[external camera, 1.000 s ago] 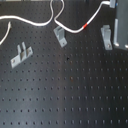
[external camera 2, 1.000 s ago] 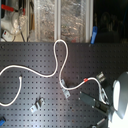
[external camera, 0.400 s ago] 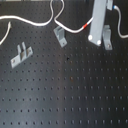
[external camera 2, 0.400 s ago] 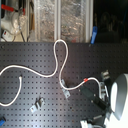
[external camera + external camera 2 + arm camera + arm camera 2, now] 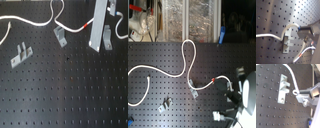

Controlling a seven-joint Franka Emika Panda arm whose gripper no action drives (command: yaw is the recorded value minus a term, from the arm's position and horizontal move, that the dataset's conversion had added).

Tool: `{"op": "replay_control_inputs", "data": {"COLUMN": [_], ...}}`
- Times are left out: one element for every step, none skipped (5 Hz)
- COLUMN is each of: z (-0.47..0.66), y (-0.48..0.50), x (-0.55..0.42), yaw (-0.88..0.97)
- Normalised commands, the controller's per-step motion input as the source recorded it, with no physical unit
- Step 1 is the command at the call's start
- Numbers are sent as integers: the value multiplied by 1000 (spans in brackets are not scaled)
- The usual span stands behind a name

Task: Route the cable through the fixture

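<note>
Black perforated board [image 5: 70, 95] fills the near part of the scene, bare in front. Farther back, on the first exterior view's left, stands a wide two-post grey bracket [image 5: 20, 54]. Beyond it, towards the middle, a shorter slanted grey clip [image 5: 60, 36] sits just beside the cable.

The fixture [image 5: 106, 39] stands on the first exterior view's right. It is a narrow, longish piece of dull grey metal. In the second wrist view it shows as a straight stem with round holes and two short prongs jutting from one side [image 5: 283, 89].

The gripper [image 5: 300, 30] hangs just beside the fixture, and one long grey finger [image 5: 97, 22] points down, well clear of the board. Its fingertips are pressed together on the cable [image 5: 271, 37], which runs just beside the fixture's prongs in the first wrist view.

The cable is a thin white cord. From the slanted clip it runs to a short red band [image 5: 88, 24] near the gripper. On the far left it sweeps in wide curves [image 5: 163, 72], with a tall loop rising at the far edge.
</note>
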Motion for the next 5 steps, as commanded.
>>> {"op": "replay_control_inputs", "data": {"z": [242, 82, 63, 278, 302], "y": [-288, -88, 379, 52, -215], "x": [40, -105, 296, 60, -208], "yaw": [457, 206, -266, 0, 500]}}
